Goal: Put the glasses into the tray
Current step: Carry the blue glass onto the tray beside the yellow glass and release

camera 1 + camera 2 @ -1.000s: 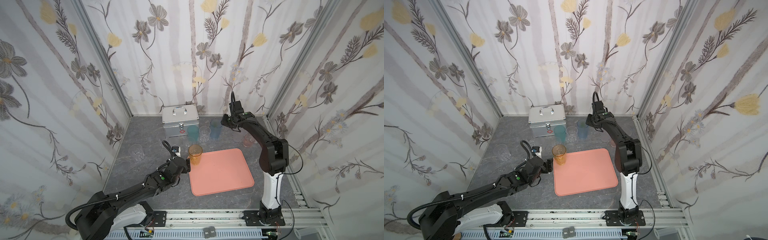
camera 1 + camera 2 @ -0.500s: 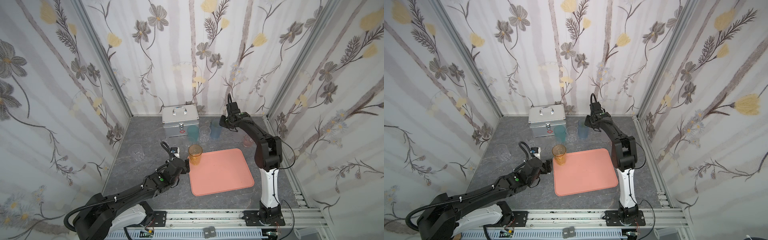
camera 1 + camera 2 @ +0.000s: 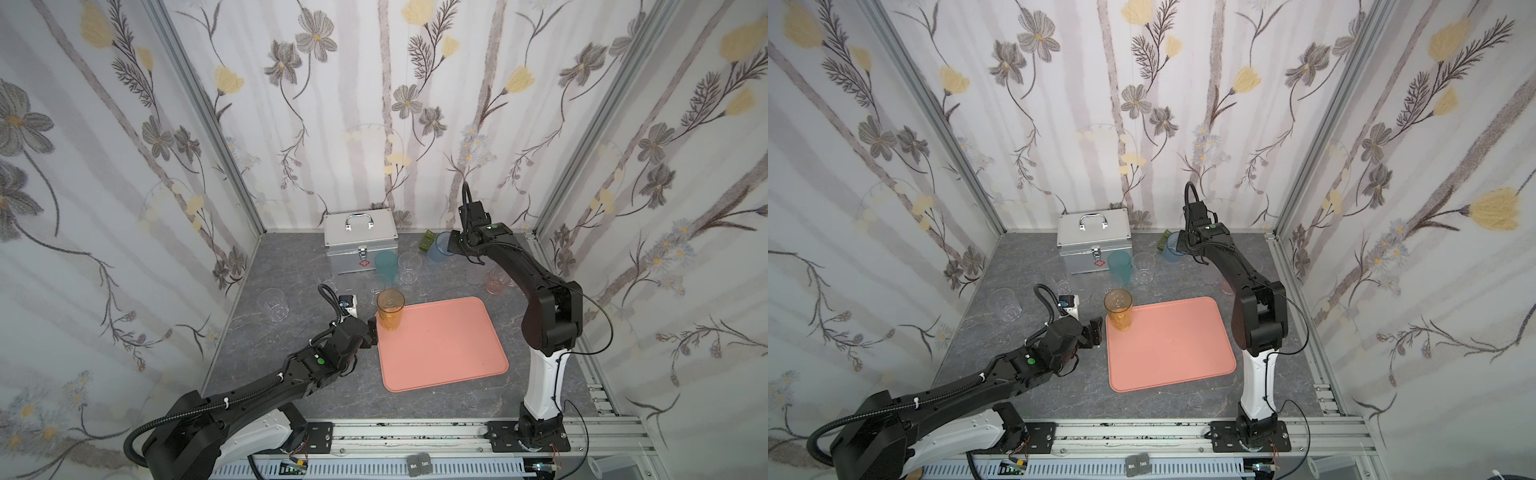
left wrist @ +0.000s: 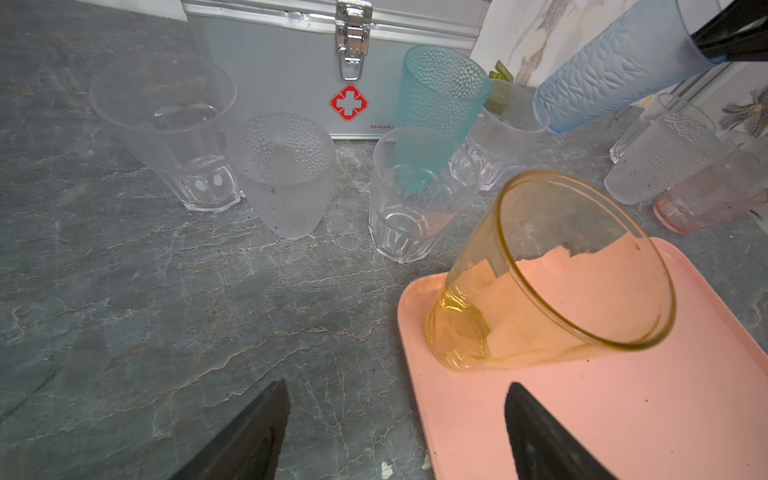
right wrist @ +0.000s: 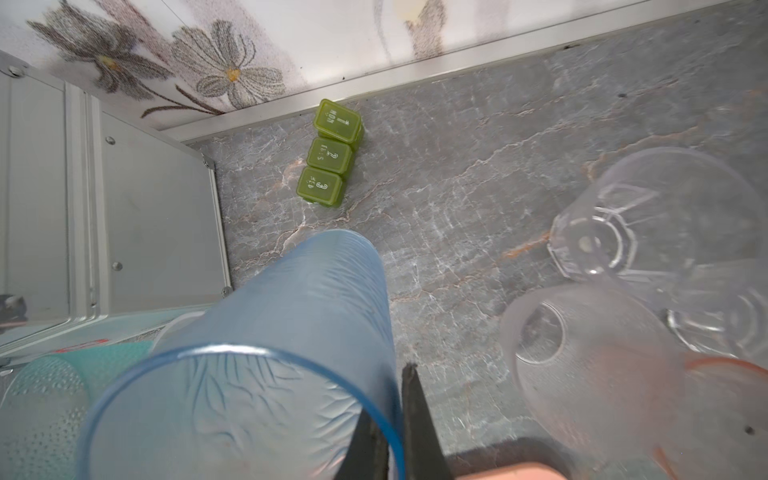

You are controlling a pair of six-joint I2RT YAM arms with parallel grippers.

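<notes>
The salmon-pink tray lies mid-table. An amber glass stands upright in its far left corner. My left gripper is open and empty just short of that glass, its jaws straddling the tray's left edge. At the back, my right gripper is shut on the rim of a blue glass, one finger inside, one outside. The blue glass is tilted.
A silver metal case stands at the back. In front of it are a teal glass and clear glasses. Another clear glass stands far left, and a pinkish glass far right. A green block lies by the wall.
My right gripper has closed on the blue glass's rim and tipped the glass over to a slant. The left arm has barely moved.
</notes>
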